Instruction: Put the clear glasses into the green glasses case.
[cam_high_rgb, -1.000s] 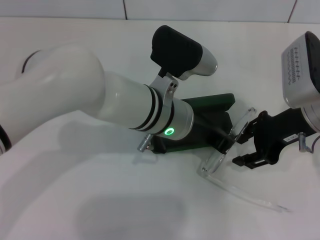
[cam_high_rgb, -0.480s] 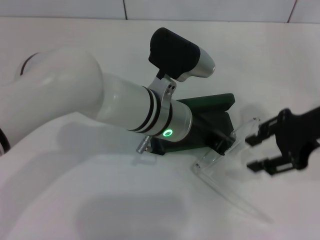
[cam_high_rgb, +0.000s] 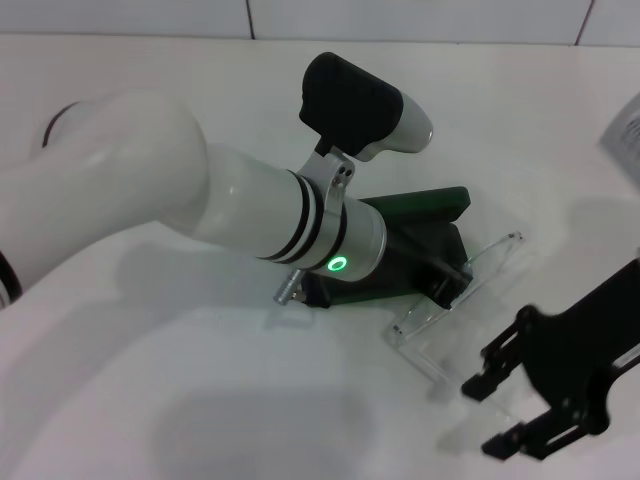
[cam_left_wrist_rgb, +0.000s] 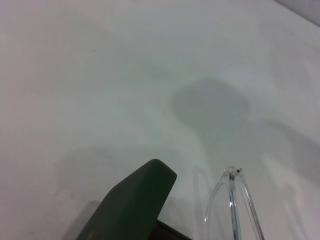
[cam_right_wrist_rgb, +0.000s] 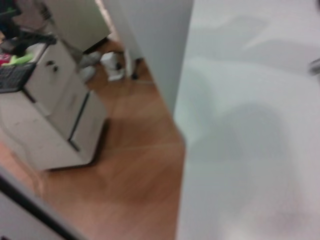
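1. the right gripper (cam_high_rgb: 490, 415) hangs low at the near right of the head view, its two black fingers (cam_high_rgb: 478, 385) spread apart with nothing between them, well clear of the case.
2. the left gripper (cam_high_rgb: 440, 285) reaches across the middle of the table to the green glasses case (cam_high_rgb: 425, 205); its fingers are nearly shut, holding the front of the clear glasses.
3. the green glasses case sits at mid-table, mostly covered by the left arm; its dark green lid shows as a raised edge behind the wrist, and the left wrist view shows one rounded green corner (cam_left_wrist_rgb: 135, 200).
4. the clear glasses (cam_high_rgb: 455, 295) are just beside the case on its right side, front end held in the left gripper's fingers and tilted, one clear arm reaching down to the right, the other end resting on the white table (cam_high_rgb: 200, 400).
5. in the left wrist view a clear arm of the glasses (cam_left_wrist_rgb: 235, 205) stands just beside the case corner.
6. the right wrist view shows only the table edge, a wooden floor (cam_right_wrist_rgb: 125, 165) and a pale cabinet (cam_right_wrist_rgb: 55, 110) beyond.
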